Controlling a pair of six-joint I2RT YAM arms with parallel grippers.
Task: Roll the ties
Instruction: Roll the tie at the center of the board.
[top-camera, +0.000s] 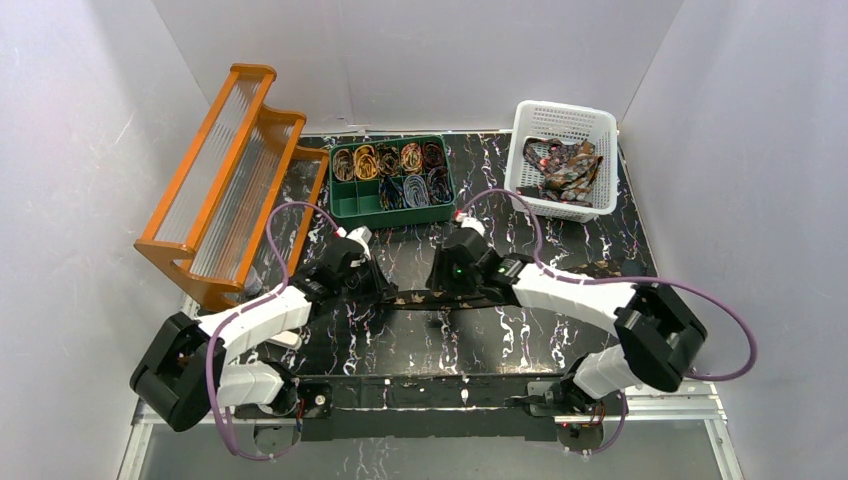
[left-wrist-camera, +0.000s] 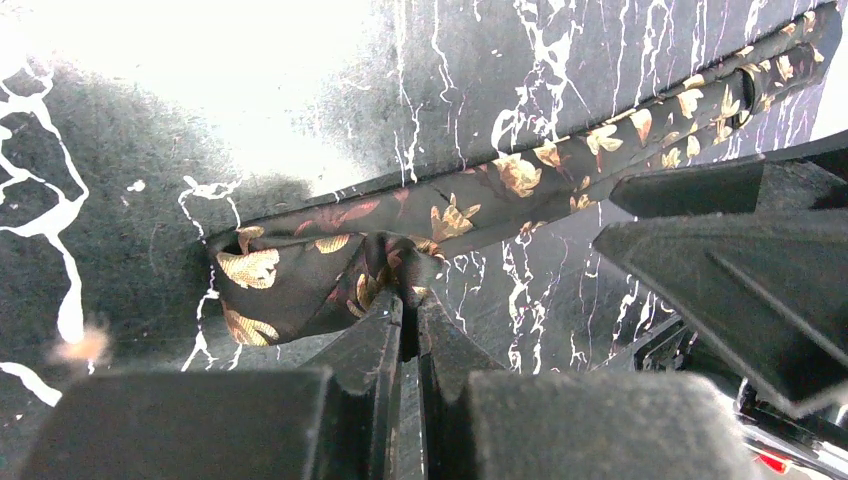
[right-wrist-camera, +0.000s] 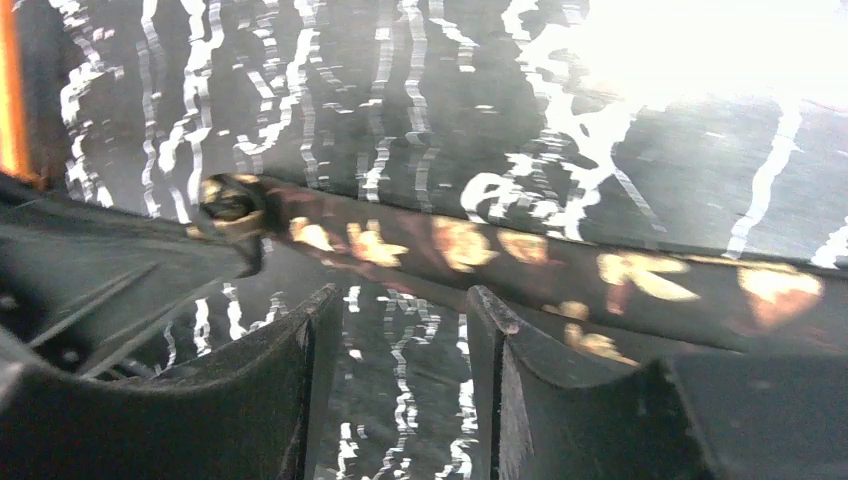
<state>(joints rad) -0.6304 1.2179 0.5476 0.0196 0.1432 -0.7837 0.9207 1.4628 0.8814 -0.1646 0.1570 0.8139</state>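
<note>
No word, label, brand or number can be read in any of the three views. The gold marks on the tie (left-wrist-camera: 520, 185) are leaf shapes, not letters, and the white streaks on the table (left-wrist-camera: 120, 220) are marbling.

White-shelled left arm (top-camera: 255, 325) and right arm (top-camera: 570, 290), bulky black joints, looping purple cables (top-camera: 754, 345), black tool fingers (right-wrist-camera: 290, 400).
</note>
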